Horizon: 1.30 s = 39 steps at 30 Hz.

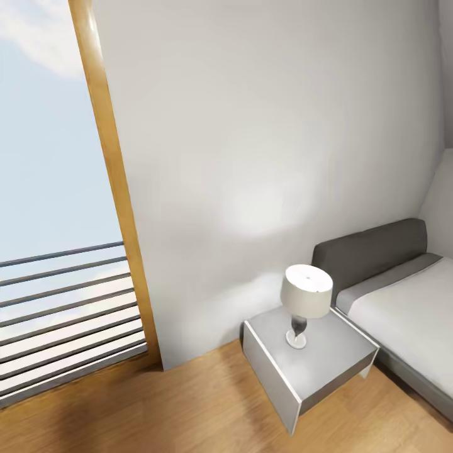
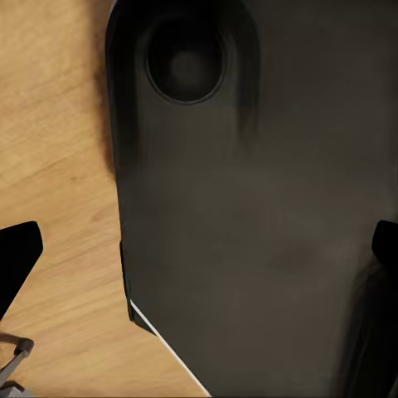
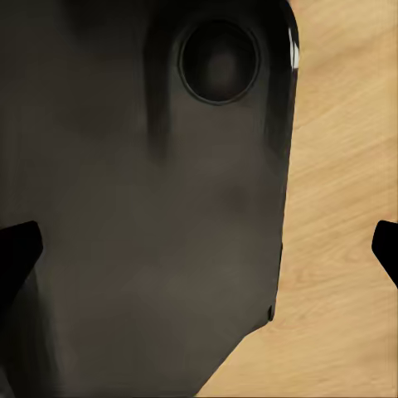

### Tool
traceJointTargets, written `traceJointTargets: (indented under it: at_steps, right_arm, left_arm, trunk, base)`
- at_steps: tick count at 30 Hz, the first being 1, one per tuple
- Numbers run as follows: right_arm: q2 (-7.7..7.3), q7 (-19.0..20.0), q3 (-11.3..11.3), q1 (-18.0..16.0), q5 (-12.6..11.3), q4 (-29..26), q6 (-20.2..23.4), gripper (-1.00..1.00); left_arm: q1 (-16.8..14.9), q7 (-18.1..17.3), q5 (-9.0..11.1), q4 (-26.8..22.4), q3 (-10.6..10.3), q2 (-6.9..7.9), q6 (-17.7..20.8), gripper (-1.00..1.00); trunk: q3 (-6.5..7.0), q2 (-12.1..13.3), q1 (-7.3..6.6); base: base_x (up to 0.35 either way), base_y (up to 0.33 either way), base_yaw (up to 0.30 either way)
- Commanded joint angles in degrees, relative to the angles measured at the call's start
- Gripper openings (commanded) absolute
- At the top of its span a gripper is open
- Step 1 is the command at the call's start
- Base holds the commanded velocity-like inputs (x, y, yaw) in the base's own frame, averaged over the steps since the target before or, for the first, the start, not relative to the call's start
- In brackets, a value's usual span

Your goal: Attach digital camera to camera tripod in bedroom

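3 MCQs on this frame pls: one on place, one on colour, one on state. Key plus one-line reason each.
1. Where does the white drum-shade table lamp stand?
A. on the wood floor
B. on the grey bed
C. on the grey-white square nightstand

2. What colour is the tall frame beside the railing?
A. black
B. orange-brown wood
C. white

3. How do the fingers of the left gripper stand?
A. wide apart, nothing between them
B. shut on a camera
C. shut on a lamp

Key:
1 C, the white drum-shade table lamp has its base on the top of the grey-white square nightstand, next to the grey bed.
2 B, the tall frame is orange-brown wood against the white wall.
3 A, the left gripper has dark fingers at opposite edges of the left wrist view, with just the robot's dark body and the wood floor beyond.
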Motion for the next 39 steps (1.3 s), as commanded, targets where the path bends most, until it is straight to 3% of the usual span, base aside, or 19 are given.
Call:
traceJointTargets:
  at_steps: [1, 29, 39]
  right_arm:
    - [-0.33, -0.33, 0.33, 0.33, 0.33, -0.33, 0.10, 1.00]
    - [-0.09, -0.16, 0.32, 0.17, 0.63, -0.44, -1.84, 1.00]
    - [0.22, -0.18, -0.23, 0.17, 0.12, -0.37, -4.89, 1.00]
  left_arm:
    - [0.33, 0.00, 0.33, -0.33, 0.33, -0.07, -0.28, 1.00]
    - [0.08, 0.00, 0.35, -0.70, 0.53, -0.09, -0.35, 1.00]
    - [0.08, 0.00, 1.06, -0.70, 0.55, -0.04, -0.35, 1.00]
  trunk:
    - [-0.03, -0.01, 0.00]
    - [-0.03, -0.01, 0.00]
    - [-0.03, -0.01, 0.00]
  base:
    - [0.000, 0.000, 0.000]
    - [0.000, 0.000, -0.002]
    - [0.000, 0.000, -0.233]
